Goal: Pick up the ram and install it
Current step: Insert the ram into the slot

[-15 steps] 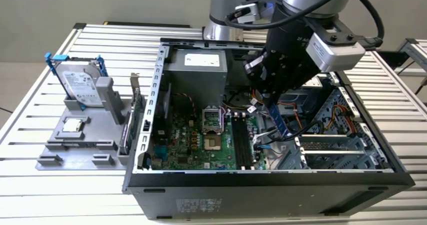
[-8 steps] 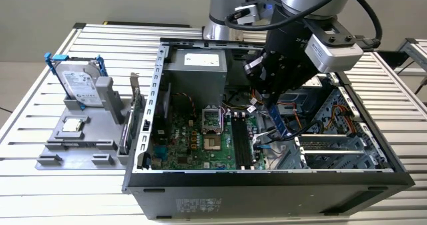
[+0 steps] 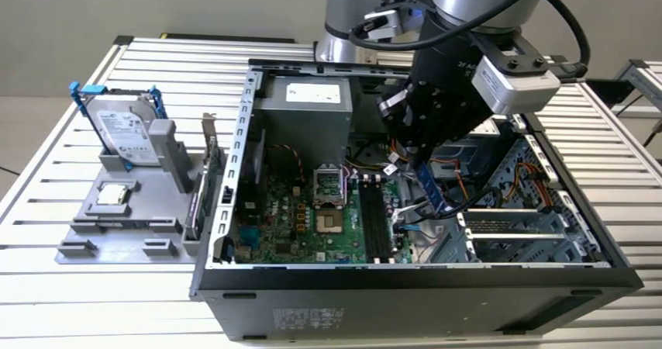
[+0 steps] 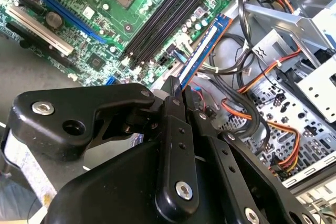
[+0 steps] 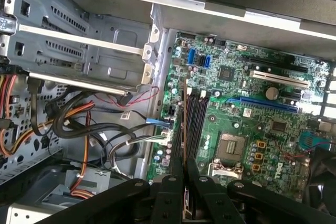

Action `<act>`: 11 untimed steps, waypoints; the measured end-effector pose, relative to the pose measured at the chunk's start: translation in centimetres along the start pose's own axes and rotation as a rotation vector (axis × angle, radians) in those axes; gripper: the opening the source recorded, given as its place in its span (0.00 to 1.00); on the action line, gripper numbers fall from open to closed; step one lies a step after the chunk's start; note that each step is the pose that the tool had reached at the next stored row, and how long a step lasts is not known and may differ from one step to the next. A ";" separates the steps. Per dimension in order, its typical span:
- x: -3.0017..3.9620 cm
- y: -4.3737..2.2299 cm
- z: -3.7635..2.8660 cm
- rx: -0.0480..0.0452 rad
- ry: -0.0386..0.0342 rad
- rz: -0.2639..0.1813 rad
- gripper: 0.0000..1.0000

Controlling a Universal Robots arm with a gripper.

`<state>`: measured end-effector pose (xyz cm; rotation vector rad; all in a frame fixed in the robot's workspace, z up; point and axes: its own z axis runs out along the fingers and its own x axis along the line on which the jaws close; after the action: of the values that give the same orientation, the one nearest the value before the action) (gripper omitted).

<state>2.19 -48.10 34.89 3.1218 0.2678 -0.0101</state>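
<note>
Pincer (image 4: pixel 177 88) grips the ram (image 4: pixel 203 48); second wrist view shows its blue face, first wrist view its edge (image 5: pixel 184 124).

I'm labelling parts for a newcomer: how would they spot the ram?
Look inside the open computer case, over the green motherboard. The ram is the thin blue stick pinched in the black claw, straight and flat unlike the cables beside it.
</note>
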 end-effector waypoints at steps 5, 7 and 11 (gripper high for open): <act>0.05 -0.07 0.19 0.0001 0.0000 0.000 0.00; 0.06 -0.10 0.26 0.0000 0.0000 0.000 0.00; 0.09 -0.15 0.41 -0.0001 0.0000 0.001 0.00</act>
<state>2.25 -47.94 34.47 3.1218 0.2666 -0.0101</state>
